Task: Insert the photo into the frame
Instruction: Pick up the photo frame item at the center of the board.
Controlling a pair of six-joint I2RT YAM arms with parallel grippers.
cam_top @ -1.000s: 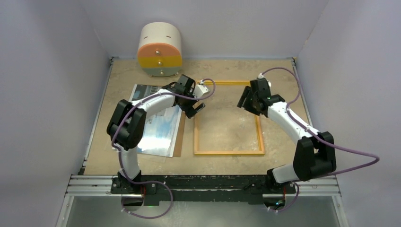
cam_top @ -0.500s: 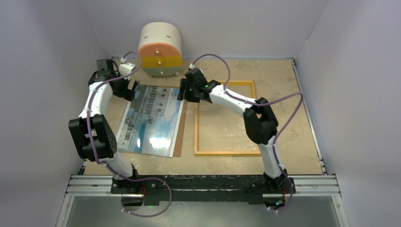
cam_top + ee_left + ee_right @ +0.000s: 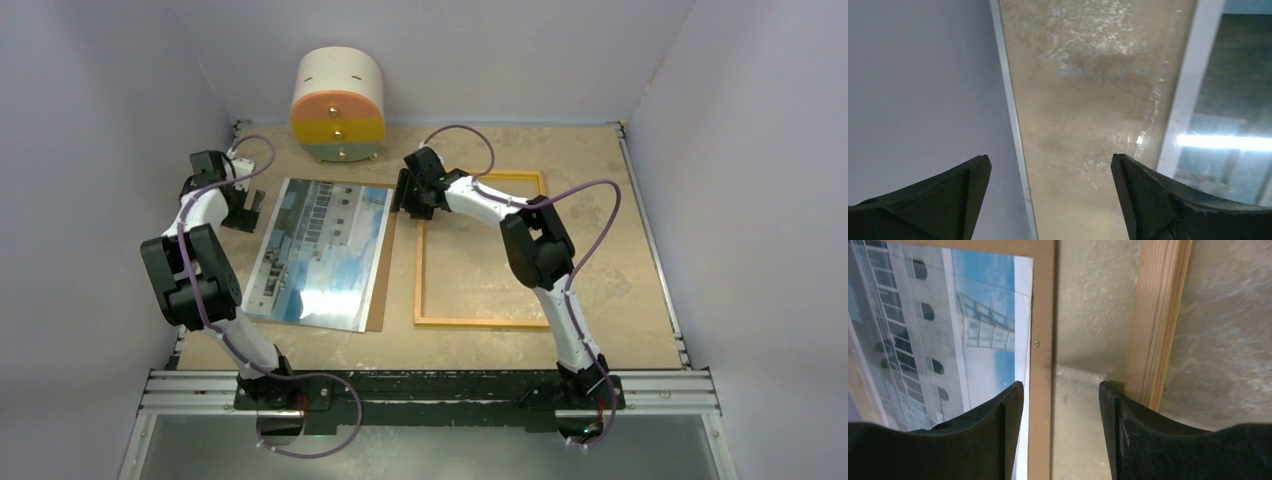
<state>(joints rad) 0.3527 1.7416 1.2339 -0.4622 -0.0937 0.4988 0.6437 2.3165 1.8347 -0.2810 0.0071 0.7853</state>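
The frame [image 3: 481, 322], a thin wood-grained rectangle, is lying at centre right, and the photo [image 3: 325, 250], a glossy print of blue sky and a white building, is lying face up just left of it on a brown backing sheet [image 3: 1042, 315]. The right gripper [image 3: 1060, 389] is hovering open and empty by the frame's upper left corner. The left gripper [image 3: 1049, 160] is hanging wide open left of the photo.
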